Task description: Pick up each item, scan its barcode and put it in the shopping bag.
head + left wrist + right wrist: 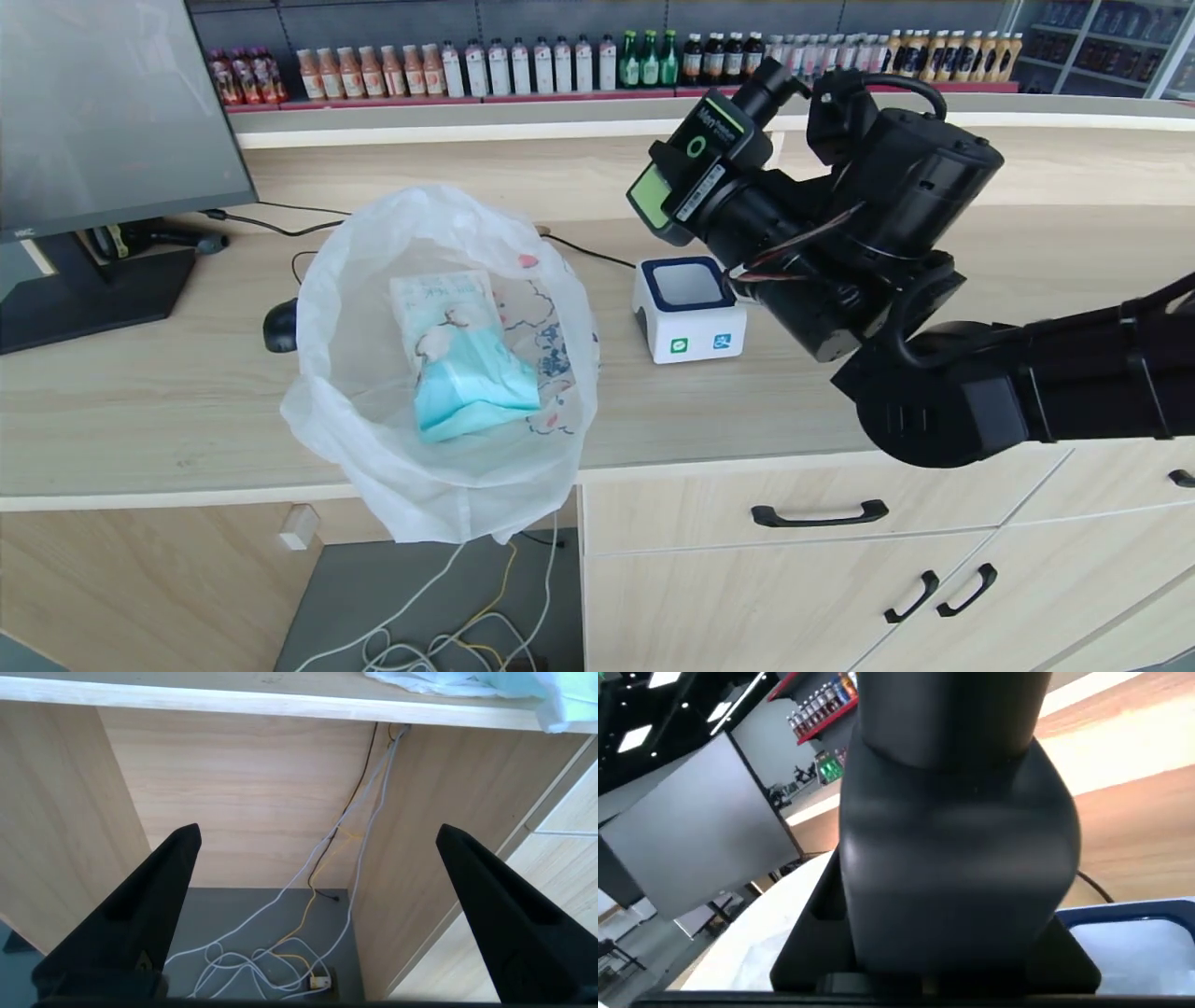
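My right gripper point(747, 219) is shut on a black bottle point(698, 154) with a green label, held tilted just above and behind the white barcode scanner point(689, 313) with its blue-rimmed window. The black bottle point(952, 831) looms close in the right wrist view, with the scanner's blue rim point(1130, 919) beyond it. To the left on the counter stands the open white shopping bag point(327, 308), and a light blue tissue pack point(462, 364) lies inside it. My left gripper point(318, 835) hangs open and holds nothing, below the counter edge in front of a wooden panel.
A monitor point(103, 103) on its stand occupies the counter's left end, with a black mouse point(280, 327) beside the bag. Cables point(448, 616) trail on the floor under the counter. Drawers with black handles point(820, 514) sit below right. Shelves of drink bottles point(560, 65) line the back.
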Tool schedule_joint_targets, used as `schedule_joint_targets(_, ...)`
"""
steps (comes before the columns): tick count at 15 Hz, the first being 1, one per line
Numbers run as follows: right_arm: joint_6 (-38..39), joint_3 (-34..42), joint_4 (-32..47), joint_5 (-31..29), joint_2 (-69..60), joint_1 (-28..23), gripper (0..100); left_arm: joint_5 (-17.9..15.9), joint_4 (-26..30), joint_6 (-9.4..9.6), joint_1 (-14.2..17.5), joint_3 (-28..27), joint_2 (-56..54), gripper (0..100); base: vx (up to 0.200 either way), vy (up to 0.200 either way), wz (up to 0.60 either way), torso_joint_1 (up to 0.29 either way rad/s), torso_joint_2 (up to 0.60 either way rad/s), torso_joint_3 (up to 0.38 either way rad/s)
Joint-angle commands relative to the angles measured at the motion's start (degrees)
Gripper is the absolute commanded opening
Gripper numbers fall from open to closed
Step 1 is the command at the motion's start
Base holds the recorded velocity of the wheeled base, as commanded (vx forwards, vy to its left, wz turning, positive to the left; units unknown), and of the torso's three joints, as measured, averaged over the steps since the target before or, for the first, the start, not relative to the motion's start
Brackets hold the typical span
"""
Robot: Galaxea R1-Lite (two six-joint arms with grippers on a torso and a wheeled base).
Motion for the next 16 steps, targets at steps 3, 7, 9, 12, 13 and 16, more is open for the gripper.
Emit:
schedule_joint_targets(3,8.34,-5.51,7.82,-0.10,3.53,0.00,0,0.00,0.00,-0.02,-0.04,0.00,-0.02,100,0.000,0.000,0.00,0.000,0.00,0.000)
schedule_joint_targets(7,8.78,-4.01,8.00,-0.27,3.36,1.76,0,0.00,0.00,-0.02,0.05,0.00,-0.02,100,0.000,0.000,0.00,0.000,0.00,0.000)
schedule_joint_targets(9,8.78,-3.84,8.00,-0.36,3.45,1.93,0,0.00,0.00,-0.02,0.05,0.00,-0.02,100,0.000,0.000,0.00,0.000,0.00,0.000)
schedule_joint_targets(12,10.36,-2.08,7.91,-0.71,3.01,2.37,0,0.00,0.00,-0.02,0.05,0.00,-0.02,100,0.000,0.000,0.00,0.000,0.00,0.000)
schedule_joint_targets(13,10.45,-1.90,7.91,-0.71,2.92,2.37,0,0.00,0.00,-0.02,0.05,0.00,-0.02,100,0.000,0.000,0.00,0.000,0.00,0.000)
schedule_joint_targets(16,12.12,-0.67,7.91,-1.41,2.92,1.84,0,0.00,0.00,-0.02,-0.04,0.00,-0.02,100,0.000,0.000,0.00,0.000,0.00,0.000)
